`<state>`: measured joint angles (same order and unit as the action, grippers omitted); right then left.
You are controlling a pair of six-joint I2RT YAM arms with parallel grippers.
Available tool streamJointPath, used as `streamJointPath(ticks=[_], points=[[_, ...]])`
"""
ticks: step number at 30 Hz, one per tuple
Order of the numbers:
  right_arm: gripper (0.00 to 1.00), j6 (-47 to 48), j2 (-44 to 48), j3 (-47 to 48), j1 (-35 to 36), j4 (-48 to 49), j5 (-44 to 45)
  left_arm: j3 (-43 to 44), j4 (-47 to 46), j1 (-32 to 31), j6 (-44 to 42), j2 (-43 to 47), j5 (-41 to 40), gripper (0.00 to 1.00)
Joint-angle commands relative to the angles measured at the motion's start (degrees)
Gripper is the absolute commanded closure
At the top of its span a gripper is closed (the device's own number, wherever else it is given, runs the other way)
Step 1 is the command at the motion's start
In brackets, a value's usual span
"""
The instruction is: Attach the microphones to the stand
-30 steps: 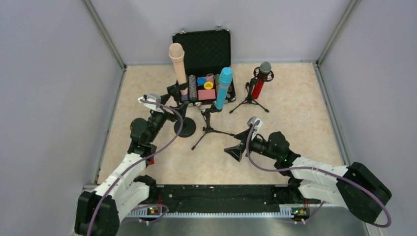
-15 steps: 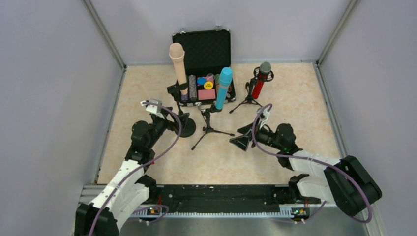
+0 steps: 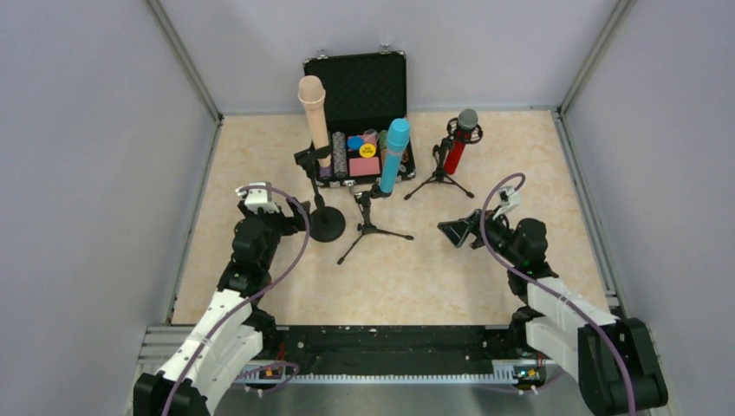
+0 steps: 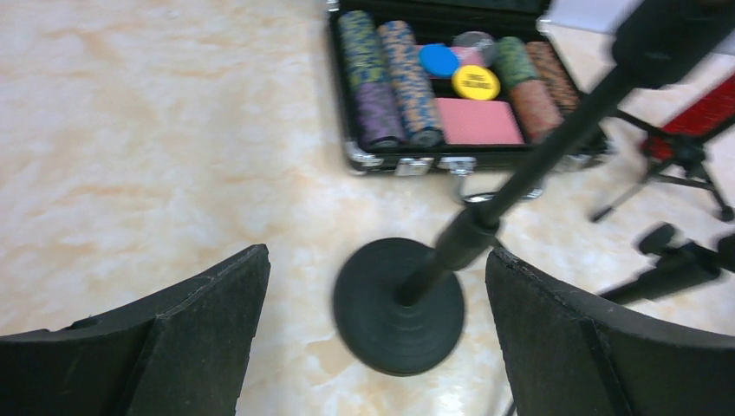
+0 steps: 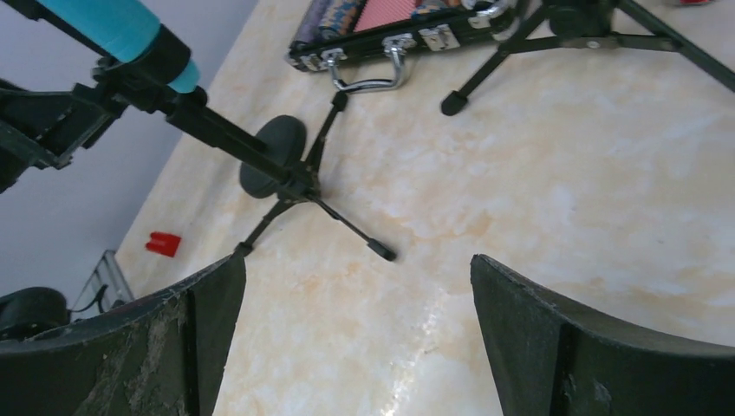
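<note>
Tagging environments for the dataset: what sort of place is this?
Probably a lab robot test cell: plain grey walls on aluminium posts box in a marble-look tabletop, with the left arm and right arm bolted to a rail.

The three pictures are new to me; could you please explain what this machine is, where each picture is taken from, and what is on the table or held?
These are two robot arms, the left arm and the right arm, bolted at the near edge of the table. The wide picture comes from a fixed camera above and behind them. The close-ups come from a camera on each wrist, so the dark wedges there are the left fingers and the right fingers. Both pairs stand open and hold nothing. On the table stand three microphones, each already in a stand: the peach microphone on the round-base stand, the blue microphone on the middle tripod, the red microphone on the right tripod. Behind them sits an open black case of poker chips.
</note>
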<state>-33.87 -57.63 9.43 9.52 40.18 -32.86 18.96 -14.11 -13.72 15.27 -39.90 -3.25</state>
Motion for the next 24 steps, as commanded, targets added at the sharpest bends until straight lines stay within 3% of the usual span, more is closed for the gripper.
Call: streamJointPath(ticks=[1,7,16,19,24], points=[[0.01,6.71,6.80,3.63,-0.97,-13.41,7.96,0.34,0.88,1.43,-2.20,-1.55,-11.06,0.01],[0.01,10.32,9.01,4.79,-1.57,-19.05,11.08,1.38,-4.15,6.56,-1.73,-8.69,-10.25,0.01],[0.01,11.27,7.29,5.13,-7.25,-18.64,9.89,-2.07,-19.18,16.25,-0.32,-16.97,-5.25,0.01],[0.01,13.54,9.00,6.04,-9.23,-20.79,12.89,-4.35,-24.12,17.26,-1.93,-19.26,-5.87,0.01],[0.01,21.01,14.01,7.03,-9.26,-26.04,25.13,-10.38,-41.88,17.35,-7.38,-25.49,-5.81,0.01]])
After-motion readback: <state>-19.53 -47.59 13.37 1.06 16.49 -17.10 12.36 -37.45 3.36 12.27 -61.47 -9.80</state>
